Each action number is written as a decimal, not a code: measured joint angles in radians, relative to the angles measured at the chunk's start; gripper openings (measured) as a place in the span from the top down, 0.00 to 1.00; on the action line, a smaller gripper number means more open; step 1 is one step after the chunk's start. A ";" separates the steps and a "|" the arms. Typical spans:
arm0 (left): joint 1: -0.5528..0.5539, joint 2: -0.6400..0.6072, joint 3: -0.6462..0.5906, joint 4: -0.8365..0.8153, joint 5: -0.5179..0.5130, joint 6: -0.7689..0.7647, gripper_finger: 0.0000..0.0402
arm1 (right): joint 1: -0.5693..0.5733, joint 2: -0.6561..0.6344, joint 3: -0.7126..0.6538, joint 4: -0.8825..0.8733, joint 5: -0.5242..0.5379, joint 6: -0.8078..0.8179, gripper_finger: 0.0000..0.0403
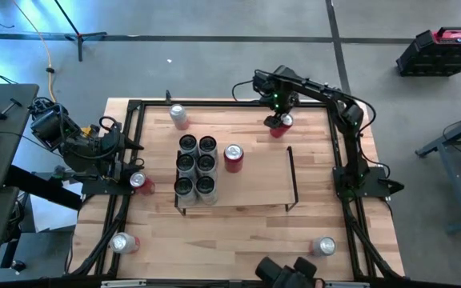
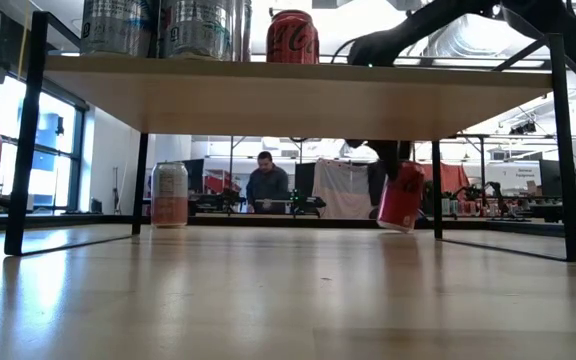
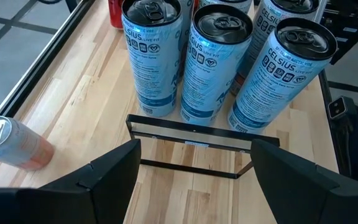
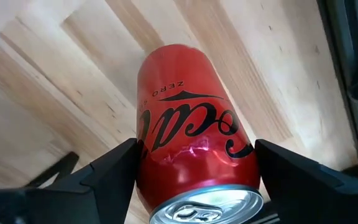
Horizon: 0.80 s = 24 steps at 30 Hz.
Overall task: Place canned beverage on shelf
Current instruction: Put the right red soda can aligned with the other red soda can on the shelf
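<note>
Red can (image 4: 194,140) tilted in right claw (image 4: 194,180).

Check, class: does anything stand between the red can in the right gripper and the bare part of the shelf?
Nothing visible does. The right gripper holds the red can behind the shelf. The silver cans and another red can crowd the shelf's left part only.

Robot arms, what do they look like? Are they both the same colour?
Yes, both are dark, nearly black, built of jointed tube-like segments on dark bases bolted at the table's side rails. The right arm has a small green light glowing near its wrist and thin black cables along it. Each hand, the left hand and the right hand, has two flat, wedge-shaped matte black fingers.
</note>
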 joint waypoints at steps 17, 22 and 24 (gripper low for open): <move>0.000 0.000 0.000 0.000 0.000 0.000 0.27 | 0.035 -0.004 0.066 0.015 -0.001 0.034 0.16; 0.000 0.000 0.000 0.000 0.000 0.000 0.27 | 0.042 -0.004 0.066 0.027 -0.001 0.033 0.15; 0.000 0.000 0.000 0.000 0.000 0.000 0.27 | 0.045 -0.004 0.066 0.028 -0.004 0.031 0.15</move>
